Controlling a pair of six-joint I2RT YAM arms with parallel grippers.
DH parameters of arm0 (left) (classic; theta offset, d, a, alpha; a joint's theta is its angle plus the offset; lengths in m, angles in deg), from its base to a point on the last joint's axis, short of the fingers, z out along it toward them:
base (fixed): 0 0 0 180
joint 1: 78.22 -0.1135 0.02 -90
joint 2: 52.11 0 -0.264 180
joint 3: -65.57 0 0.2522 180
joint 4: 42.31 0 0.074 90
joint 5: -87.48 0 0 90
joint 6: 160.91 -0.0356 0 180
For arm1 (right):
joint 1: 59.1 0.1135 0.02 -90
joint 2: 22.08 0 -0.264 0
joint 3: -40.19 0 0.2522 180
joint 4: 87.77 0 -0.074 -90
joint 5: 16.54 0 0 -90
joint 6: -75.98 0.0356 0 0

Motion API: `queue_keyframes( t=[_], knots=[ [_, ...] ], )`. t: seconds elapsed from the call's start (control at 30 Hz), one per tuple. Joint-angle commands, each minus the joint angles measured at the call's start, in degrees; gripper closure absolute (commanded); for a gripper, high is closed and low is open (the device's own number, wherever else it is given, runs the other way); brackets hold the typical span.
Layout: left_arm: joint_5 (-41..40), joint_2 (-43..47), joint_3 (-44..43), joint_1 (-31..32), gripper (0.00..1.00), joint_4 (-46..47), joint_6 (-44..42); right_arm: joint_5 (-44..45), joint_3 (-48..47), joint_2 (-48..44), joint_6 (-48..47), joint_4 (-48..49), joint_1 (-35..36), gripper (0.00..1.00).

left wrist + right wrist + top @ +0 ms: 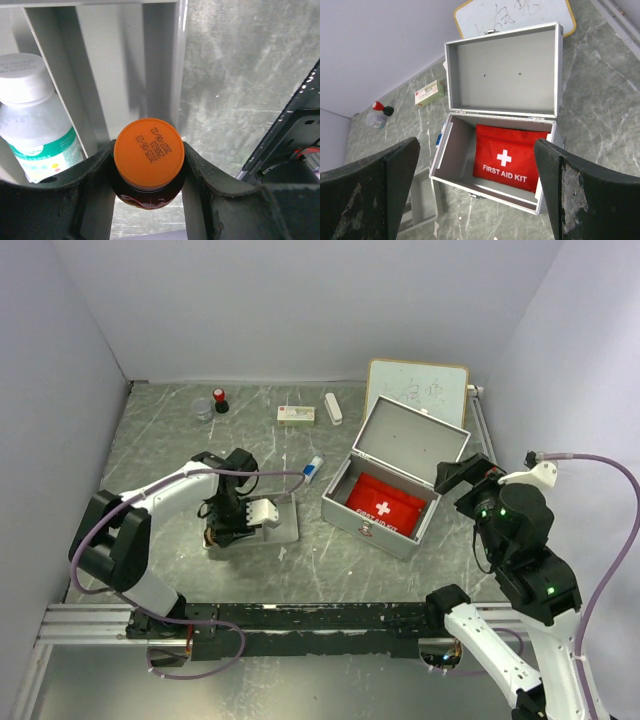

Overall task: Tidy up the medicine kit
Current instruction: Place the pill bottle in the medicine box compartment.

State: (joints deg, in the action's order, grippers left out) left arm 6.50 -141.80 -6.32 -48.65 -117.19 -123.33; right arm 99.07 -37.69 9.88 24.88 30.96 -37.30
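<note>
Right of centre on the surface, the medicine kit (372, 523) stood open, its lid tipped back toward the whiteboard (418, 388); you could not tell whether the two touched. A red pouch (507, 155) lay inside, leaving bare floor along the kit's left wall. Your right claw (476, 145) hung above it with jaws spread wide, gripping nothing. Your left claw (149, 162) was clamped on a dark bottle with an orange cap (149, 150) at the grey divided tray (100, 60), whose outer edges ran out of the wrist view. A white-capped bottle (30, 115) sat in the neighbouring compartment, its label partly cut off. Fingers hid the dark bottle's body, and the cap's stamped print was too small to read. Open surface lay between tray and kit.
</note>
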Motion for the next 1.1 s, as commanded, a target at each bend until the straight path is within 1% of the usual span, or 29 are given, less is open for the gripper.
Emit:
queue_keyframes(
  t=[0.0,0.13,0.37,0.43,0.5,0.6,0.63,0.73,0.87,1.07],
  knots=[
    [-3.0,-1.3,-1.2,0.4,0.78,1.6,-3.0,2.1,-1.7,-1.4,1.1,-2.1,0.0,0.0],
    [-4.4,-2.1,-0.7,0.4,0.78,2.7,-4.2,2.1,-1.8,-1.6,1.1,-2.5,0.0,0.0],
    [-4.6,-3.8,-0.9,0.4,0.78,3.9,-4.4,2.2,-2.5,-1.4,0.8,-3.2,0.0,0.0],
    [-4.2,-4.7,-1.4,0.4,0.76,3.6,-4.1,2.2,-2.8,-1.5,0.7,-3.3,0.0,0.0],
    [-3.6,-5.1,-2.1,0.3,0.7,2.9,-4.0,2.3,-3.3,-1.3,0.7,-3.7,0.0,0.0],
    [-3.1,-4.8,-2.3,0.4,0.52,2.5,-4.1,2.6,-3.6,-1.3,0.8,-4.2,0.0,0.0],
    [-3.1,-4.6,-2.2,0.4,0.47,2.5,-4.1,2.6,-3.6,-1.4,0.9,-4.3,0.0,0.0],
    [-3.0,-4.3,-2.4,0.4,0.39,2.5,-3.6,2.7,-3.2,-1.6,1.1,-4.3,0.0,0.0],
    [-1.6,-4.4,-3.0,0.4,0.33,2.4,-2.7,2.5,-3.2,-1.2,0.7,-5.3,0.0,0.0],
    [-1.3,-5.3,-4.1,0.4,0.32,2.6,-1.8,2.8,-4.9,-0.6,-0.6,-5.6,0.0,0.0]
  ],
)
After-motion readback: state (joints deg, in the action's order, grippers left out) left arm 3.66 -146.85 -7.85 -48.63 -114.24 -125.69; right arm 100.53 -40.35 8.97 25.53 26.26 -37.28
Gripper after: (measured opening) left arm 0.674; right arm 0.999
